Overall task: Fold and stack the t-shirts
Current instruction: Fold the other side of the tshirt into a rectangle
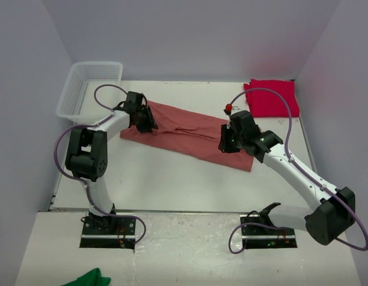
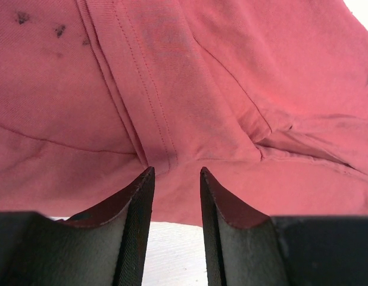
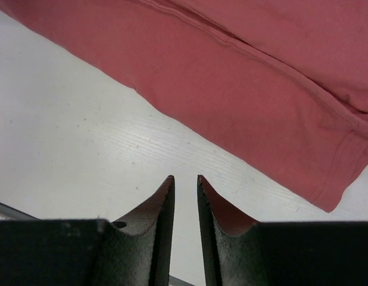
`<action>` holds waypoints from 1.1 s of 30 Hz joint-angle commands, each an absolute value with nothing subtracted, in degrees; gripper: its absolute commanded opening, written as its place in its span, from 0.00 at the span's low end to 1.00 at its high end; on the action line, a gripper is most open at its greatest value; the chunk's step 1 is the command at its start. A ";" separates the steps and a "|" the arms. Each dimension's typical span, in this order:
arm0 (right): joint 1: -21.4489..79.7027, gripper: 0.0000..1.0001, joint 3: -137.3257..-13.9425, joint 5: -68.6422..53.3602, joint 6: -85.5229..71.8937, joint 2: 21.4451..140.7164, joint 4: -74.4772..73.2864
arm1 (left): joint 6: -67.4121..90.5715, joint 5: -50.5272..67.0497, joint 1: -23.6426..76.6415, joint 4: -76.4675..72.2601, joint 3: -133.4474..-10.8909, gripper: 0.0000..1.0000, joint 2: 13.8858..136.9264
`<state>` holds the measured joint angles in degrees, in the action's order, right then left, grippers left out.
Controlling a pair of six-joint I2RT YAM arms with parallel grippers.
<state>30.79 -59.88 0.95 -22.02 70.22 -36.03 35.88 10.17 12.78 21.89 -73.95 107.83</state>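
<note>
The salmon-red t-shirt (image 1: 184, 134) lies flat as a long strip slanting across the middle of the table. The crimson t-shirt (image 1: 272, 98) sits folded at the back right corner. My left gripper (image 1: 143, 121) hovers over the strip's left end. In the left wrist view the left gripper (image 2: 175, 170) is open, its tips over the salmon shirt (image 2: 231, 89) near a stitched hem, nothing pinched. My right gripper (image 1: 227, 143) is at the strip's right end. There the right gripper (image 3: 185, 177) shows a narrow gap over bare table, with the shirt's edge (image 3: 261, 77) just beyond the tips.
A white mesh basket (image 1: 89, 83) stands at the back left corner. A small green cloth (image 1: 89, 278) lies on the near ledge in front of the left arm's base. White table (image 1: 172, 185) shows between the shirt and the bases.
</note>
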 commanded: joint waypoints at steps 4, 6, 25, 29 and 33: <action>30.76 0.23 -58.71 2.02 -22.94 68.29 -34.45 | 35.51 8.26 12.83 22.06 -75.32 0.38 107.93; 30.76 0.23 -58.62 2.02 -22.94 67.94 -34.45 | 35.59 8.26 12.83 21.80 -75.32 0.38 108.19; 30.41 0.24 -57.13 1.76 -22.85 67.76 -33.75 | 36.12 8.26 12.83 21.45 -76.55 0.31 112.23; 30.41 0.24 -56.34 2.11 -22.76 67.41 -33.57 | 36.56 9.57 12.83 21.09 -77.61 0.14 113.64; 30.32 0.24 -56.34 1.76 -22.76 68.02 -33.49 | 37.09 10.54 13.01 20.74 -77.87 0.00 112.77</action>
<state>30.68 -56.51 0.95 -22.31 68.60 -35.05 36.49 9.04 12.78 21.96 -75.44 113.40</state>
